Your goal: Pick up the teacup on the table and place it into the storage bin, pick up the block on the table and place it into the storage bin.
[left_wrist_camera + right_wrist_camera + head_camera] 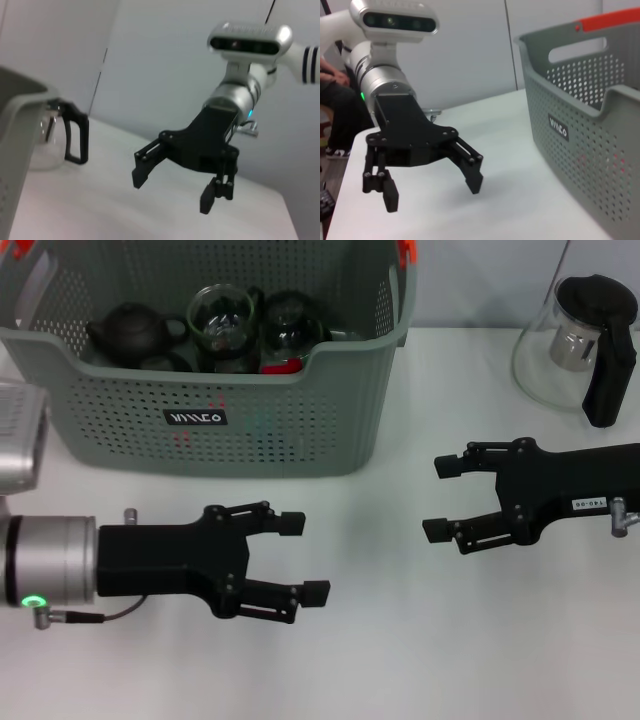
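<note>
The storage bin (230, 430) stands at the back left of the white table, and its wall (580, 135) also fills one side of the right wrist view. Inside it lie a clear glass teacup (222, 322), a black teapot (135, 332), a dark glass vessel (293, 325) and a small red piece (283, 367) that may be the block, half hidden by the rim. My left gripper (303, 558) hovers open and empty in front of the bin. My right gripper (441, 498) is open and empty to the bin's right.
A glass carafe (580, 340) with a black lid and handle stands at the back right; the left wrist view shows the carafe (55, 142) beyond the bin's edge. The left gripper (432, 192) appears in the right wrist view.
</note>
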Available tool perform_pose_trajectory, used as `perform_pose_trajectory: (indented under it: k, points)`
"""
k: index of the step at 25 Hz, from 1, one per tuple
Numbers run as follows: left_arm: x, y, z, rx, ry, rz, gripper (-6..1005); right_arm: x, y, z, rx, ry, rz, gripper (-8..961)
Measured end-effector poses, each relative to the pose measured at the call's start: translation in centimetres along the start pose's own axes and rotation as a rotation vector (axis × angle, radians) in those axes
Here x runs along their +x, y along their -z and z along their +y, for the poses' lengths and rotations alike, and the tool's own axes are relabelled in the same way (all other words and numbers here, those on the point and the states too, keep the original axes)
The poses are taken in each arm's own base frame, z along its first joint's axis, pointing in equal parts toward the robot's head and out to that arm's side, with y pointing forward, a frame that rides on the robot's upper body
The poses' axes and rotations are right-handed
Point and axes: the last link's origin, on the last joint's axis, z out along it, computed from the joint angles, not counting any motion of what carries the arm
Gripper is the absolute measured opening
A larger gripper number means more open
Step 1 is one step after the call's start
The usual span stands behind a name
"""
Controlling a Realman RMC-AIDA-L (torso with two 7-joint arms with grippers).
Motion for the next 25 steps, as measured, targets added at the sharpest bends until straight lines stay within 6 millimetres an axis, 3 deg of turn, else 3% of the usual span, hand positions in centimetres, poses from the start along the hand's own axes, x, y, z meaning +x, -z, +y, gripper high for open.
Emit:
perform_pose_trajectory:
  k: [6,25]
  points:
    - [-0.58,-1.0,-1.04,0.029,0.016,-0.059,949,-0.04,-0.52,-0.03,-0.016,0.008,0.043,926]
    - [-0.46,-1.05,-1.1,0.027,0.016,-0.056,949,-0.13,-0.44,-0.15,-0.012,0.003,0.044,927]
